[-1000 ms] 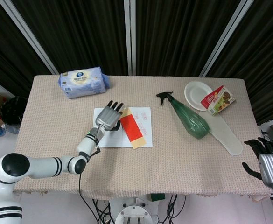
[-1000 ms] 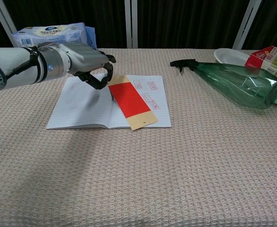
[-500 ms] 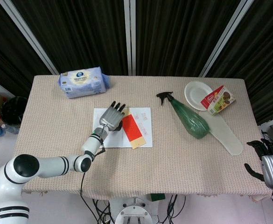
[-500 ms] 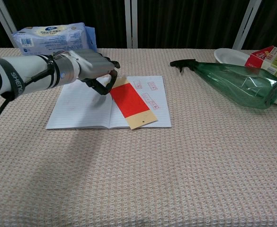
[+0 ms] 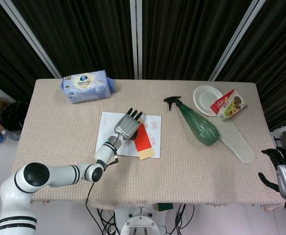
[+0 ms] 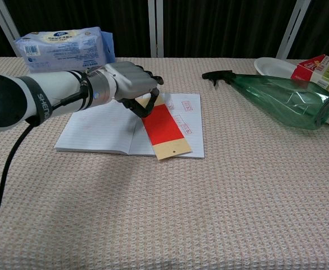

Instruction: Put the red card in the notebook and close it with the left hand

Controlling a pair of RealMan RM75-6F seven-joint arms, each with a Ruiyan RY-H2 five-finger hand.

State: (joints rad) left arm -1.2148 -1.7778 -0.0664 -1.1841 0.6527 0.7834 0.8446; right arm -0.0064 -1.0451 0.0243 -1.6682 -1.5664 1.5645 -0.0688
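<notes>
Chest view shows the left hand point(image 6: 131, 85) further right than a second ago: it has slid from over the left page to the notebook's point(image 6: 99, 126) middle fold, and its curled fingers now rest on the far end of the card point(image 6: 164, 127). The card has moved with it. Its near tan end now hangs past the notebook's near edge, a little further right and nearer than before, and the strip lies more steeply across the right page. I cannot tell whether the fingers pinch the card or only press and drag it; nothing lifts it off the paper.

In the head view the same hand point(image 5: 128, 128) covers the fold, with the card point(image 5: 143, 141) running out from under it toward the near edge. The notebook point(image 5: 108, 132) itself has shifted slightly right on the table and lies open and flat.

For the task this reads as a placing step that is not settled: the card sits on the pages but sticks out, so closing now would leave it poking from the cover. It likely needs nudging farther in before the left page is folded over.

The right hand point(image 5: 285, 172) hangs at the near right, off the table edge, fingers apart and holding nothing. The spray bottle point(image 6: 276, 98) lies well apart on the right.
</notes>
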